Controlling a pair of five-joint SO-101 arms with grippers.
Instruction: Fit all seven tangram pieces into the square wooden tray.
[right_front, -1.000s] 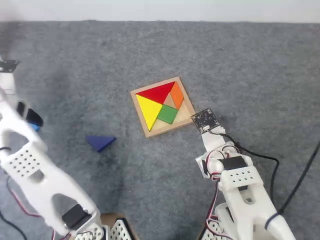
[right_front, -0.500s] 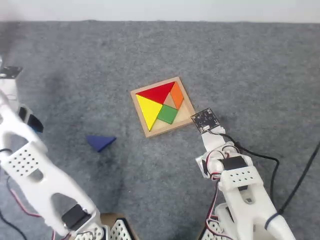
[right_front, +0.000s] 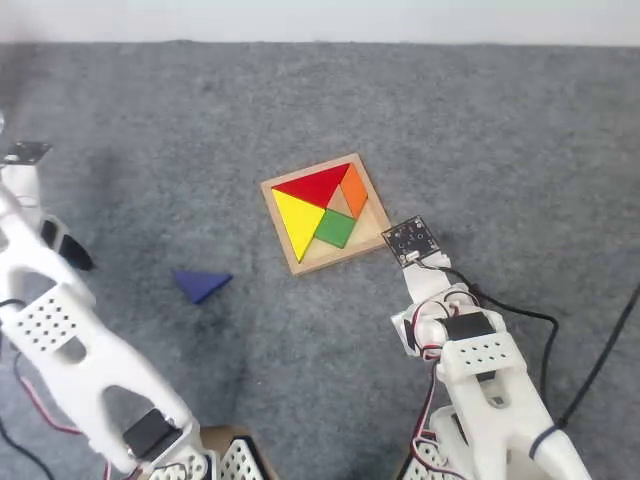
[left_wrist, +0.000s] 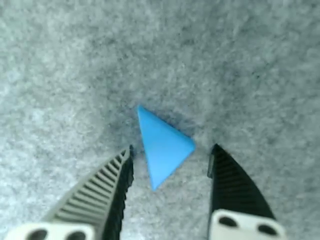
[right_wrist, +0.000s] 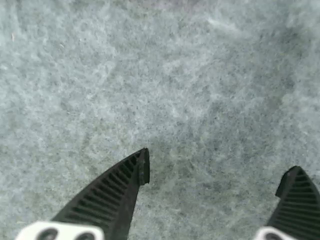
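The square wooden tray (right_front: 312, 264) lies mid-table and holds a red (right_front: 315, 186), a yellow (right_front: 296, 220), an orange (right_front: 355, 190) and a green (right_front: 335, 229) piece. A dark blue triangle (right_front: 202, 285) lies on the carpet to its left. At the table's far left, my left gripper (left_wrist: 172, 149) is open and low over a light blue triangle (left_wrist: 164, 145), one finger on each side of it, not touching. My right gripper (right_wrist: 220, 161) is open over bare carpet, beside the tray's near right corner.
Grey carpet covers the whole table. The left arm (right_front: 45, 300) stands along the left edge, and the right arm (right_front: 470, 350) with its cable rises from the front right. A pale wall borders the far edge.
The left arm has shifted toward the table's front and lowered; the light blue triangle, earlier peeking out beside it in the high view, is now covered. The right arm has not moved.
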